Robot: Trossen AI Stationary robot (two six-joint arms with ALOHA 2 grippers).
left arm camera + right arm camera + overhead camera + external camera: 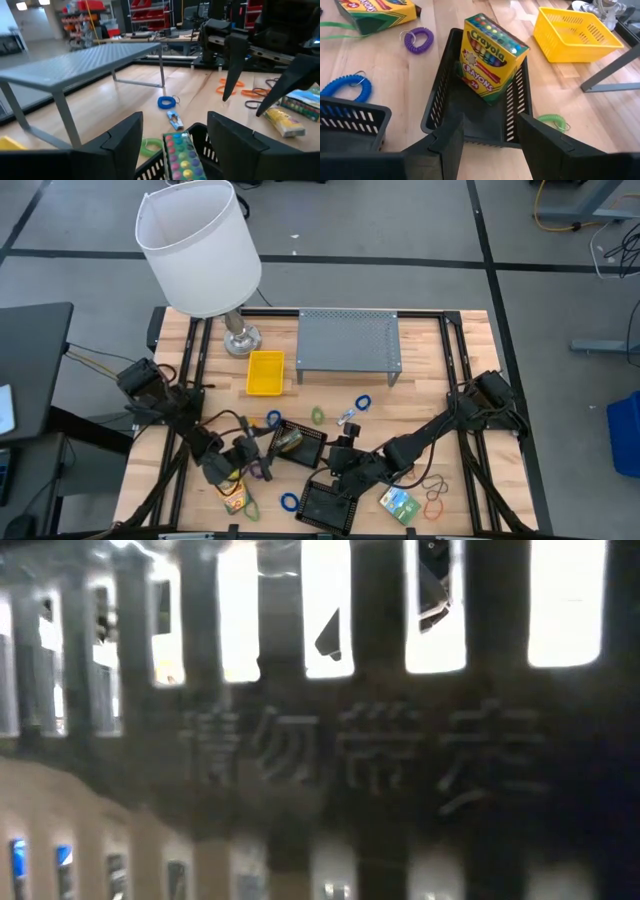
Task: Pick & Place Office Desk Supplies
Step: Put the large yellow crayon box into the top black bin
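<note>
A yellow crayon box (490, 55) stands tilted inside a black slotted basket (437, 95) near the table's middle front (300, 442). My left gripper (255, 456) is at the basket's left side. In the left wrist view its fingers (175, 120) are open with the box's top (180, 155) between them, untouched. From the right, my right gripper (345, 458) faces the same basket, open and empty (489, 120). Coiled bands lie around: purple (418, 39), blue (347, 87), green (551, 121). Another crayon box (232, 495) lies at the front left.
A white-shaded lamp (195, 245) stands back left, with a grey mesh shelf (348, 340) and a yellow basket (265, 372) behind the work area. A second black basket (325, 505) blocks the low view. A green box (398, 502) and orange bands (435, 505) lie front right.
</note>
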